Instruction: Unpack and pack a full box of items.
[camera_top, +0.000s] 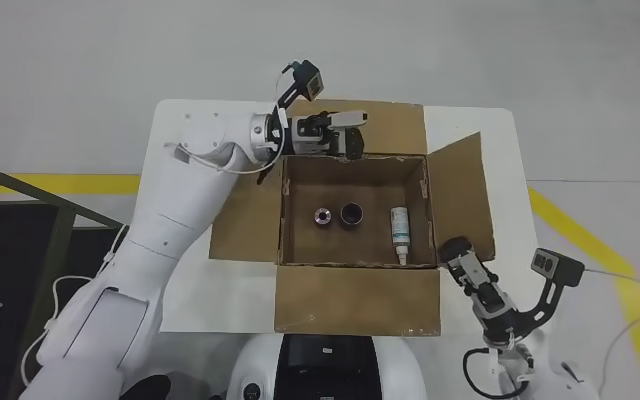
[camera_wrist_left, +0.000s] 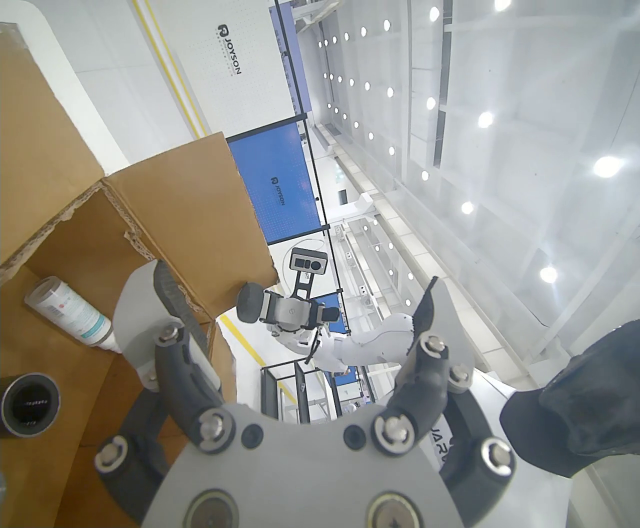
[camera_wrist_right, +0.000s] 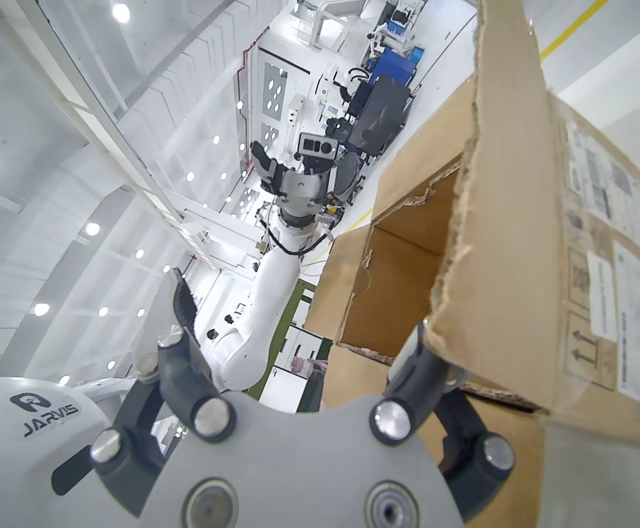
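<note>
An open cardboard box (camera_top: 357, 262) stands mid-table with its flaps spread out. Inside lie a white bottle (camera_top: 400, 231), a dark tube (camera_top: 352, 213) and a small round item (camera_top: 322, 214). My left gripper (camera_top: 356, 134) hovers at the box's far rim, open and holding nothing. Its wrist view looks past the open left gripper (camera_wrist_left: 295, 305) at the white bottle (camera_wrist_left: 69, 312) and the dark tube (camera_wrist_left: 30, 406). My right gripper (camera_top: 462, 260) sits by the near corner of the right flap (camera_top: 462, 195). The right gripper (camera_wrist_right: 305, 330) is open, one finger tucked behind the flap (camera_wrist_right: 505, 240).
The white table (camera_top: 185, 150) has bare room to the left of the box and at its far right corner. Yellow floor lines run past both table ends. The near flap (camera_top: 357, 300) reaches toward the table's front edge.
</note>
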